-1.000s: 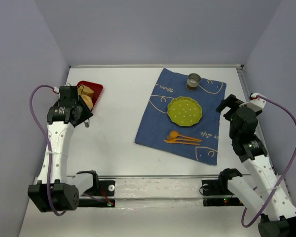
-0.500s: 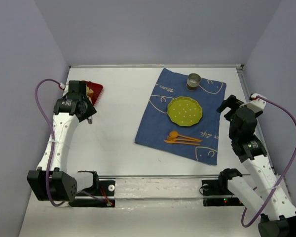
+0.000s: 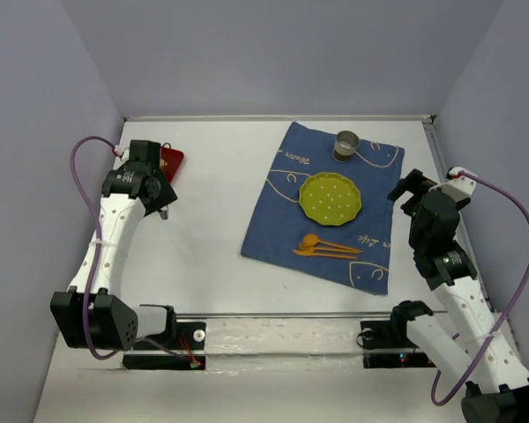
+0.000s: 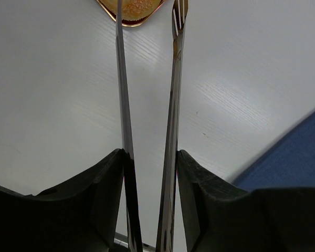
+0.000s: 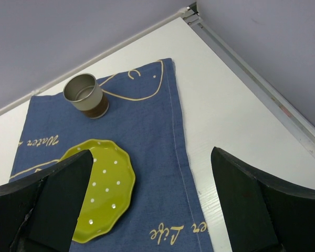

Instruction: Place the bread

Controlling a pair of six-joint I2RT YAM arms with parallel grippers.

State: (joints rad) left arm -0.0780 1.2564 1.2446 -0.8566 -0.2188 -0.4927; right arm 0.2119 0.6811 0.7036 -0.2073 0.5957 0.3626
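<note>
My left gripper (image 3: 157, 191) is shut on a pair of metal tongs (image 4: 173, 100), whose two blades stand slightly apart. The tong tips reach the corner of a red tray (image 4: 147, 20) at the top of the left wrist view. An orange-golden bread (image 4: 132, 7) lies in that corner between the tips; I cannot tell whether it has a hole. In the top view my arm hides the bread and most of the red tray (image 3: 173, 159). The green plate (image 3: 331, 196) lies bare on the blue cloth (image 3: 282, 220). My right gripper (image 3: 406, 189) is open and empty, above the cloth's right edge.
A grey metal cup (image 3: 346, 145) stands on the cloth behind the plate. An orange spoon and fork (image 3: 326, 248) lie in front of the plate. The right wrist view shows the plate (image 5: 97, 186), the cup (image 5: 86, 95) and the table's far right rail (image 5: 252, 79).
My left arm has swung up and to the right over the red tray, so it now hides the bread pieces in the top view. The right arm has not moved.
</note>
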